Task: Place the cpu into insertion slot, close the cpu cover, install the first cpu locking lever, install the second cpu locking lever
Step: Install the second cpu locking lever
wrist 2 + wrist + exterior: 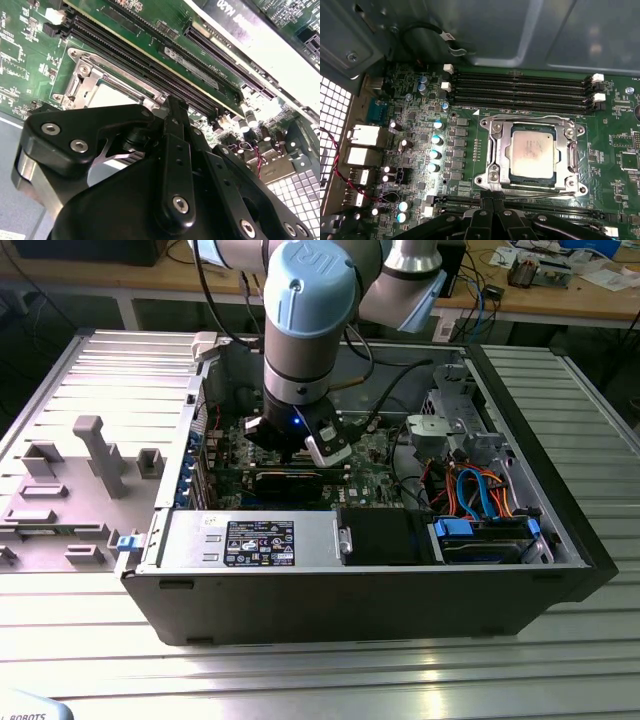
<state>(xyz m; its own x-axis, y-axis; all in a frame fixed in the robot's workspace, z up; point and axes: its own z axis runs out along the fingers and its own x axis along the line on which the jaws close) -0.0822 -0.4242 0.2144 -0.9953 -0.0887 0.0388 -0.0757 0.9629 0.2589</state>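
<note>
The cpu (pixel 532 150), a silver-grey square chip, lies flat in the insertion slot (pixel 487 177) on the green board. The cpu cover (pixel 496 147), a silver frame, lies down around it. Thin metal rods run along two edges of the frame. My gripper (pixel 492 199) is shut, its black fingers pressed together with nothing between them. Their tips sit right at the socket's near edge. In the second wrist view the gripper (pixel 172 102) covers part of the cpu (pixel 107 95) and the cover (pixel 82 75). In the exterior view the gripper (pixel 297 452) hangs low inside the open computer case.
Long black memory slots (pixel 520 87) run beside the socket. A black graphics card (pixel 290 483) lies just in front of the gripper. The power supply (pixel 250 540), a drive bay with blue and orange cables (pixel 480 500) and the case walls surround it. Grey fixtures (pixel 95 455) stand on the table at the exterior view's left.
</note>
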